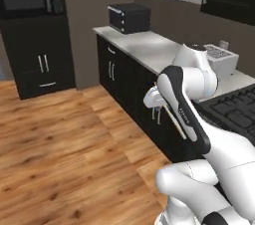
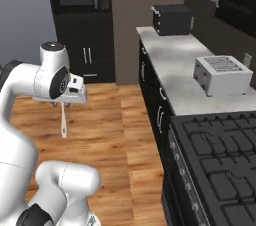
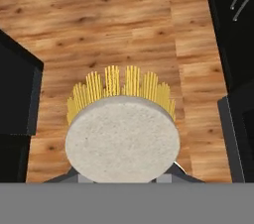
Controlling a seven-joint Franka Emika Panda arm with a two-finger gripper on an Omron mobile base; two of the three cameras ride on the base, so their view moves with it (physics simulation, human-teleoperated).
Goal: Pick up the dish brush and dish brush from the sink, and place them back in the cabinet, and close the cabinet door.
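One cream-headed dish brush (image 3: 122, 136) is pinched in the tool (image 2: 64, 104) above the wooden floor (image 1: 60, 159).

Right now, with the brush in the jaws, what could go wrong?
1. The dish brush hangs from the gripper over the wood floor. If the grip slips, it probably drops there, away from the counter.
2. The brush reaches well below the hand, so a swing toward the counter could knock it on the edge or the toaster.
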